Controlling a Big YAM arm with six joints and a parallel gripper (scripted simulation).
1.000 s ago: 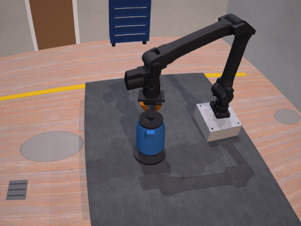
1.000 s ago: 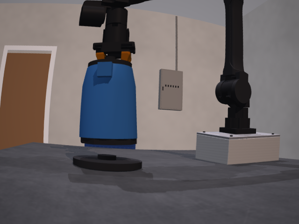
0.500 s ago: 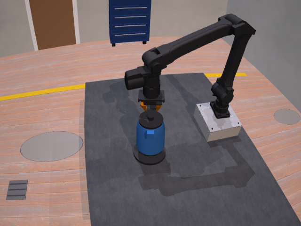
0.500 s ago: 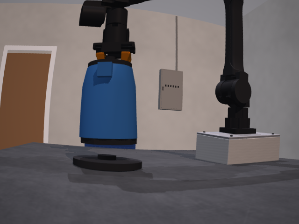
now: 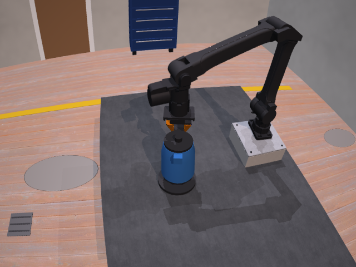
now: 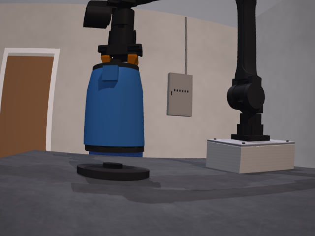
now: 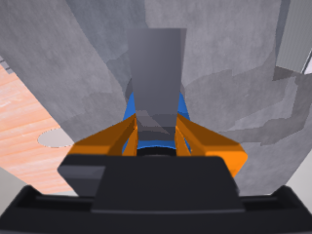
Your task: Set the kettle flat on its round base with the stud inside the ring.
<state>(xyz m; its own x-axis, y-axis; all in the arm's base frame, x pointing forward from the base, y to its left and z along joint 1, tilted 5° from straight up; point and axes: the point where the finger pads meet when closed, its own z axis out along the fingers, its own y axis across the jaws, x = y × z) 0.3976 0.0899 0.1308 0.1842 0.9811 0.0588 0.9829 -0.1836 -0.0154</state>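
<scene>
The hand [image 5: 178, 126] [image 6: 119, 58] [image 7: 156, 117] is partly closed, its orange fingers [image 5: 169, 125] [image 6: 132, 59] clamped on the kettle's handle [image 7: 157, 73], the grey bar between them in the wrist view. And here is the kettle [image 5: 178, 162] [image 6: 114, 106], hanging from that grip above its base [image 5: 176, 188] [image 6: 112, 172], looking close to upright! It's a blue body, narrowing toward the shoulder, with a black lid [image 5: 178, 142] [image 6: 115, 66] on top, a round knob [image 5: 178, 138] at the lid's middle, a stubby blue spout [image 5: 177, 157] [image 6: 110, 73] high on the side, and a black band [image 6: 114, 148] round the bottom. Over to the exterior view, and there's the gap, plain as day: daylight between band and base, the disk lying flat on the table [image 5: 138, 230] [image 6: 157, 213], its stud [image 6: 112, 165] up and uncovered. From the top, the kettle hides that stud and seems to sit right on the disk, but that view shows the knob clearly and the whole arm [image 5: 230, 48], reaching across from its pale mounting block [image 5: 264, 158]. The wrist view, meanwhile, gives us the handle's broad face, which the exterior view hides behind the body.
</scene>
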